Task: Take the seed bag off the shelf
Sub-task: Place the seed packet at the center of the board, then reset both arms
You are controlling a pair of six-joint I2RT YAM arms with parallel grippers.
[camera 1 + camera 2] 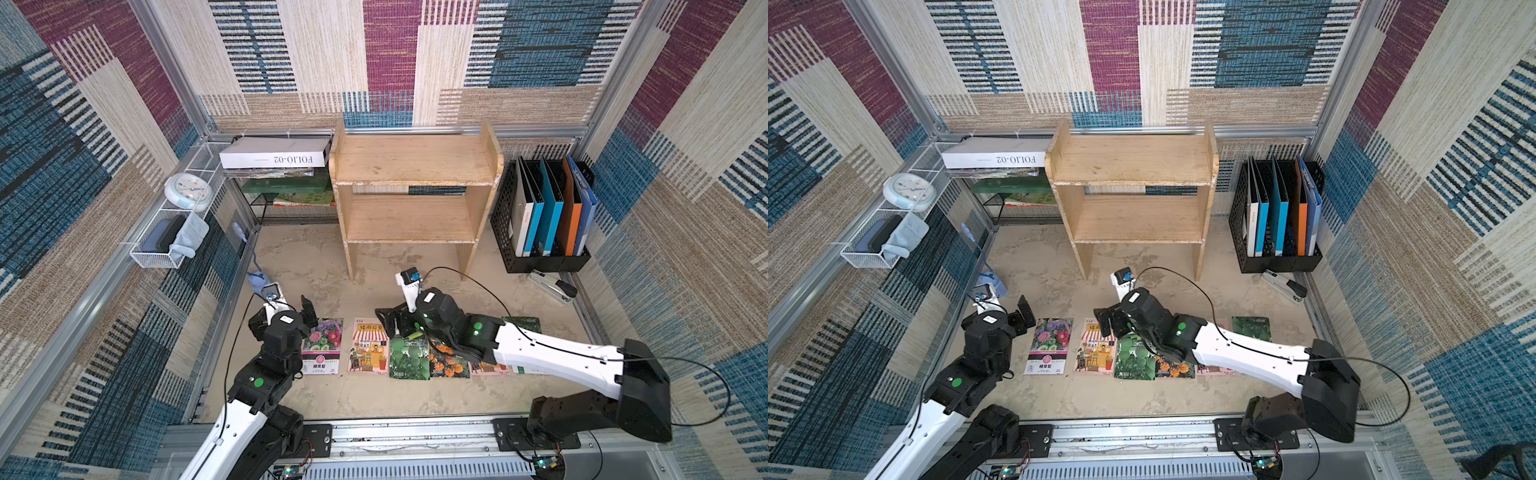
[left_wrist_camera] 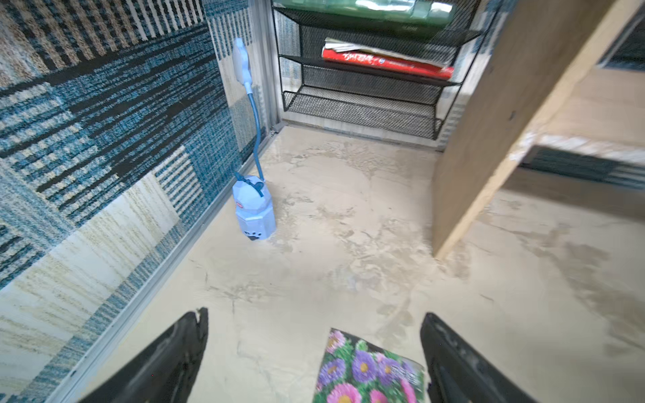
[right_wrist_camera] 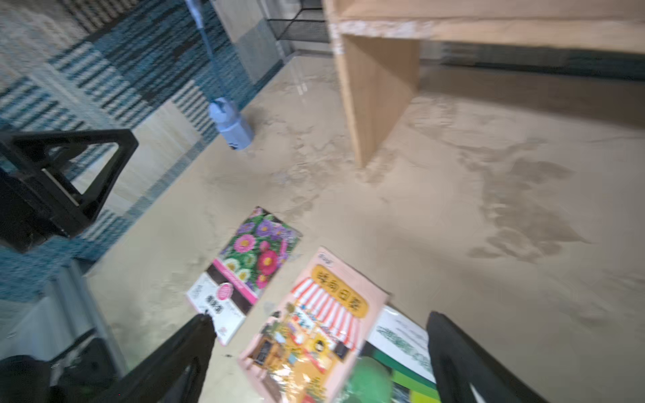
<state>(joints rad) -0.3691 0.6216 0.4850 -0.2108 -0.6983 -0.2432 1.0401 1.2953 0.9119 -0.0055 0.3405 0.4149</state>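
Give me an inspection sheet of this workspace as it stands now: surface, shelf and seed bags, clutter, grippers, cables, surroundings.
Surface: beige mottled table, nothing spilled that I can see.
Job's things: wooden shelf, both tiers bare; seed bags lie in a row on the table in front of it.
Clutter: stapler, file holder, wire rack, white box, clock, blue gadget with a hose.
Grippers: left gripper open, empty, beside the flower bag; right gripper open, empty, above the pink bag.
Cables: black cable arcs from the right wrist over the table.
Surroundings: patterned walls, metal frame.
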